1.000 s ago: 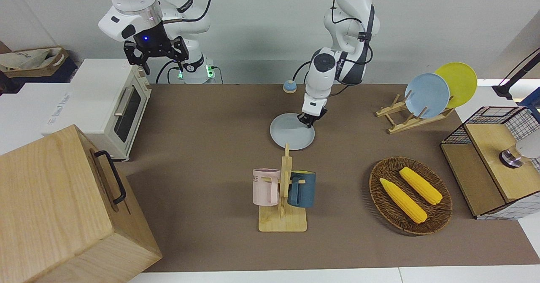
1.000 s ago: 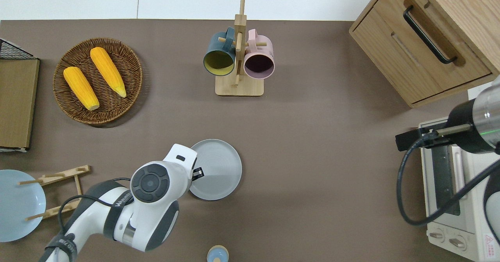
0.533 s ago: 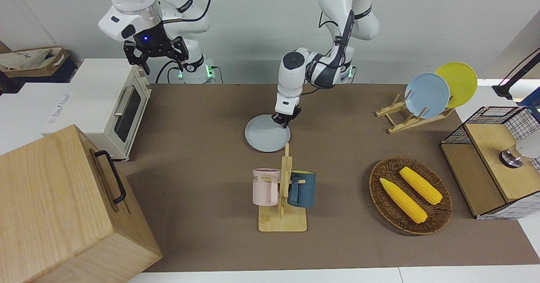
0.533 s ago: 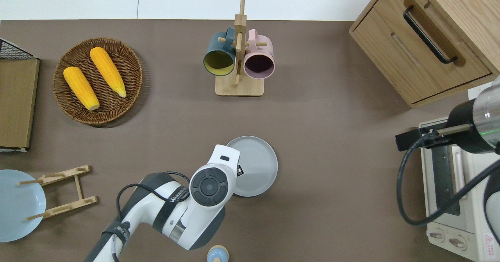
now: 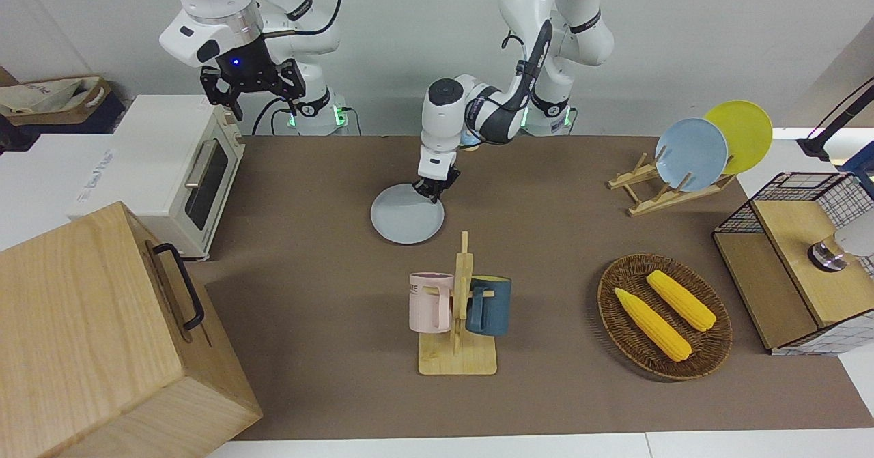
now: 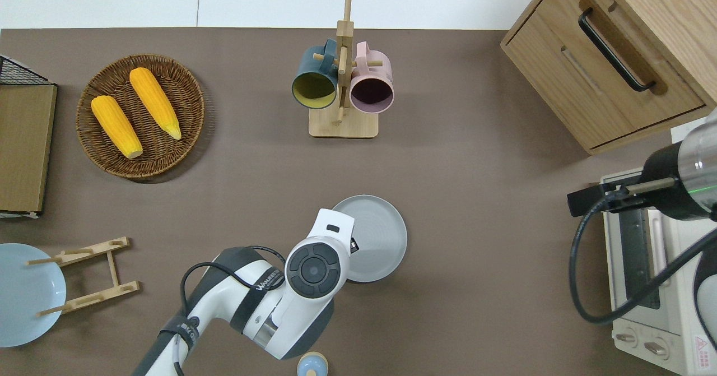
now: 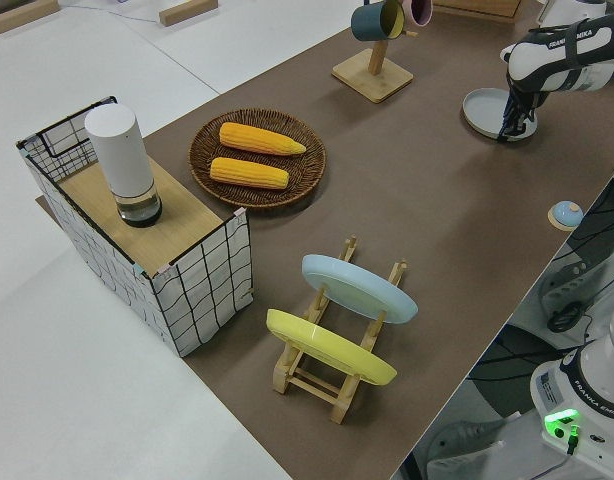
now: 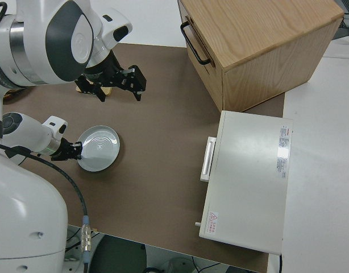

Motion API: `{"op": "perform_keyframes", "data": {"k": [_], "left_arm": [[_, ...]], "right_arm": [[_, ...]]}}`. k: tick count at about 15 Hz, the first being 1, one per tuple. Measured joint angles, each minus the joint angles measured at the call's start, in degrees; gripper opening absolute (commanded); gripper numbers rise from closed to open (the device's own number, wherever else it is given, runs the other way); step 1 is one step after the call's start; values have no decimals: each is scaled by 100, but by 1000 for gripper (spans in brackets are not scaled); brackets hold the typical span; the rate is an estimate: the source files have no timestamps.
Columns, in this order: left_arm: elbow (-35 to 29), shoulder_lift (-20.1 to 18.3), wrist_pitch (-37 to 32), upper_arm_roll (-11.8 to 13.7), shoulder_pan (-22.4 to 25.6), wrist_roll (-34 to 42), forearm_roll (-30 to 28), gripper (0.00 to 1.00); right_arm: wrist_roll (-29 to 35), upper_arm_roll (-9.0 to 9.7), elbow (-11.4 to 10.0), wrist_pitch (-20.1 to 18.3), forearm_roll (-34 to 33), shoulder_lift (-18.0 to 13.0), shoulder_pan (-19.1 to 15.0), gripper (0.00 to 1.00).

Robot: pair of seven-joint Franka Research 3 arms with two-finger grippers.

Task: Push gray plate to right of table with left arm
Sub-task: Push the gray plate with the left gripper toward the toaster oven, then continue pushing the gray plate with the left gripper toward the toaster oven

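Observation:
The gray plate (image 5: 406, 222) (image 6: 380, 238) (image 8: 100, 147) lies flat on the brown mat of the table (image 5: 314, 274), nearer to the robots than the mug rack. My left gripper (image 5: 431, 196) (image 8: 75, 151) (image 7: 507, 132) is down at the plate's rim, on the edge toward the left arm's end, and is closed on the rim, holding it. In the overhead view the left arm's wrist (image 6: 313, 269) covers that edge of the plate. My right gripper (image 5: 265, 106) (image 8: 120, 94) is parked and open.
A wooden rack with a pink and a blue mug (image 5: 459, 308) stands mid-table. A toaster oven (image 5: 184, 171) and a wooden cabinet (image 5: 102, 335) fill the right arm's end. A corn basket (image 5: 666, 315), a plate rack (image 5: 672, 185) and a wire box (image 5: 799, 260) occupy the left arm's end.
The left arm has swept toward the right arm's end, and the gray plate has slid that way with the gripper closed on its rim. The right arm has not moved.

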Motion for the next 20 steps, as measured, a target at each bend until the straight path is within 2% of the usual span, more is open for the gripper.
{"op": "perform_keyframes", "data": {"k": [2,3,4,6,7,9,16,20], "left_arm": [[95,69,1,-17,-46,-83,1,0],[131,98,1,-27,-59,-93,10,175],[154,117,1,-29,-75,-97,62,304],[165,144,-2,-32,-99,-102,255,854],[168,179,-3,-36,-104,-103,333,999],[196,216,-78,-33,-104,-24,459,1000],[677,242,-982,77,-91,404,452,1000],[990,215,-1793,100,17,1257,397,1000]], "right_arm": [[0,0,0,0,0,0,0,983],[0,0,0,0,0,0,0,983],[0,0,0,0,0,0,0,983],[0,0,0,0,0,0,0,983],[0,0,0,0,0,0,0,983],[0,0,0,0,0,0,0,983],[0,0,0,0,0,0,0,983],[0,0,0,0,0,0,0,983]]}}
